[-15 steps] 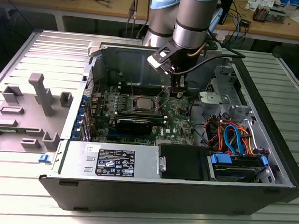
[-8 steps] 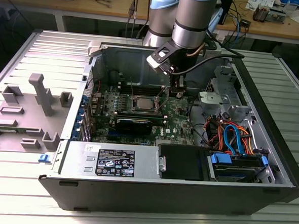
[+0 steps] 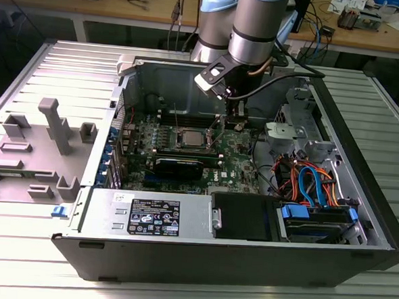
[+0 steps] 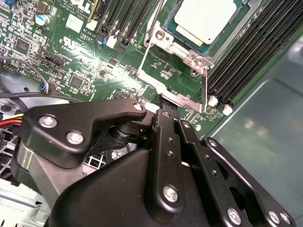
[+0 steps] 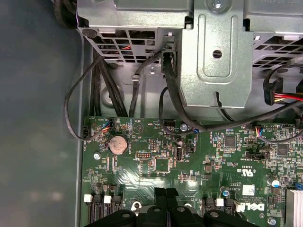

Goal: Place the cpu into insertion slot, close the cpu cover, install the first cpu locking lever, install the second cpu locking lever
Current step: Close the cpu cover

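Observation:
The cpu, a silver-topped square chip, lies flat in the insertion slot on the green motherboard. The cpu cover, a silvery metal frame, stands raised open at the socket's side, leaving the chip uncovered. A thin metal lever rod runs along the frame's side. My gripper is shut, with black fingers pressed together. Its tip is at the socket frame's outer edge; I cannot tell whether it touches. In the exterior view the gripper hangs just to the right of the cpu. The fingers point down at the board.
Black memory slots flank the socket on both sides. A black graphics card lies in front of it. The power supply, the drive cage with coloured cables and the case walls surround the board. A grey fixture sits outside the case.

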`<state>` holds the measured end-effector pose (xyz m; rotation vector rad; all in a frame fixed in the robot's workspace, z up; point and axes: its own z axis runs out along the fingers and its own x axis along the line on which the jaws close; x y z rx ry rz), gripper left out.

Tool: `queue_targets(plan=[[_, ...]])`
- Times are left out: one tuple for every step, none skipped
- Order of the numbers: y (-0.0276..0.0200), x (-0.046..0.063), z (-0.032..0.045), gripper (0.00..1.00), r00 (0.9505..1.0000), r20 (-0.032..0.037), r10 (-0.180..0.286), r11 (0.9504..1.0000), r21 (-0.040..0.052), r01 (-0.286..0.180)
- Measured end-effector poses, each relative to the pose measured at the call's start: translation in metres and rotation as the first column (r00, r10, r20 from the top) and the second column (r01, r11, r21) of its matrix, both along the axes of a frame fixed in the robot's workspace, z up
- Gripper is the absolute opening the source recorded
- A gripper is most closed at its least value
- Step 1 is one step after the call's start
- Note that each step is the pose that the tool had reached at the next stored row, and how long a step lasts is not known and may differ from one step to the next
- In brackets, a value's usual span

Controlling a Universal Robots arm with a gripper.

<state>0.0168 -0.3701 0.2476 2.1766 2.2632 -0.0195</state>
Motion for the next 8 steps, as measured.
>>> queue_targets(plan=[[0.0, -0.0001, 0.0, 0.11, 1.0, 0.0, 0.0, 1.0, 0.0, 0.0], [0.0, -0.0005, 0.0, 0.11, 1.0, 0.0, 0.0, 1.0, 0.0, 0.0], [0.0, -0.0009, -0.0001, 0.11, 1.0, -0.0001, 0.0, 1.0, 0.0, 0.0], [0.0, -0.001, -0.0001, 0.11, 1.0, -0.0001, 0.0, 1.0, 0.0, 0.0], [0.0, -0.0012, -0.0001, 0.11, 1.0, -0.0001, 0.0, 1.0, 0.0, 0.0], [0.0, -0.0014, -0.0001, 0.11, 1.0, -0.0001, 0.0, 1.0, 0.0001, 0.0], [0.0, -0.0016, -0.0002, 0.11, 1.0, -0.0002, 0.0, 1.0, 0.0, 0.0], [0.0, -0.0019, -0.0002, 0.11, 1.0, -0.0002, 0.0, 1.0, 0.0, 0.0]])
